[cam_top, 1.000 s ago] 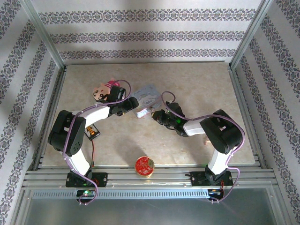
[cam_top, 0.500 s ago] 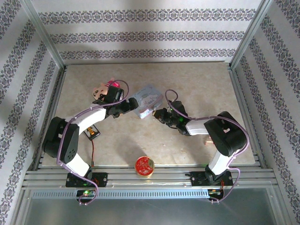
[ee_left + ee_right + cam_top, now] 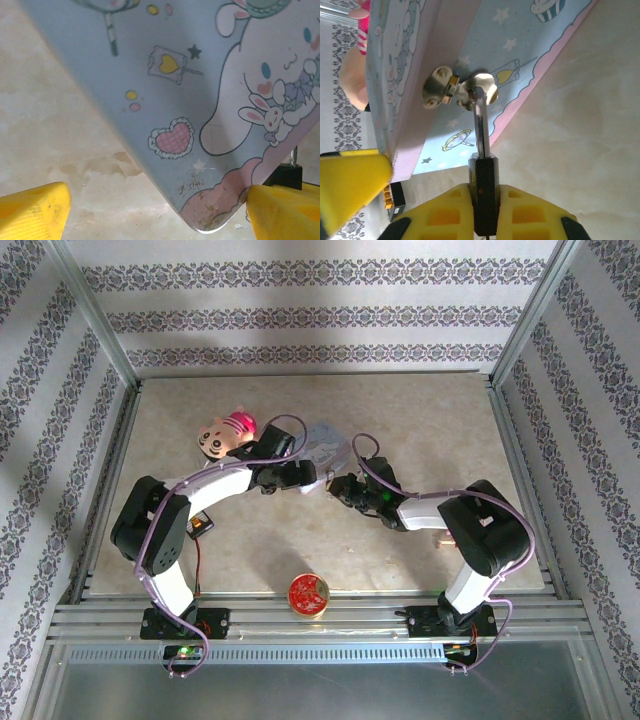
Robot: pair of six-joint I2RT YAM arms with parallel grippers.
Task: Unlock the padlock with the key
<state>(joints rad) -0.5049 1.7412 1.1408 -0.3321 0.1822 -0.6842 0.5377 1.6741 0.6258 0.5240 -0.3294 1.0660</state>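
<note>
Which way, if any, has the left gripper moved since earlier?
Yes. The left gripper moved rightward, away from the doll head, and now reaches the pale blue tin's near corner.

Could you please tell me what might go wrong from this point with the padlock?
The left gripper is open, straddling a corner of the pale blue tin, so the tin may slide. The right gripper pinches the padlock, whose shackle runs through the tin's hasp; a pull or twist could drag the tin or strain the hasp.
</note>
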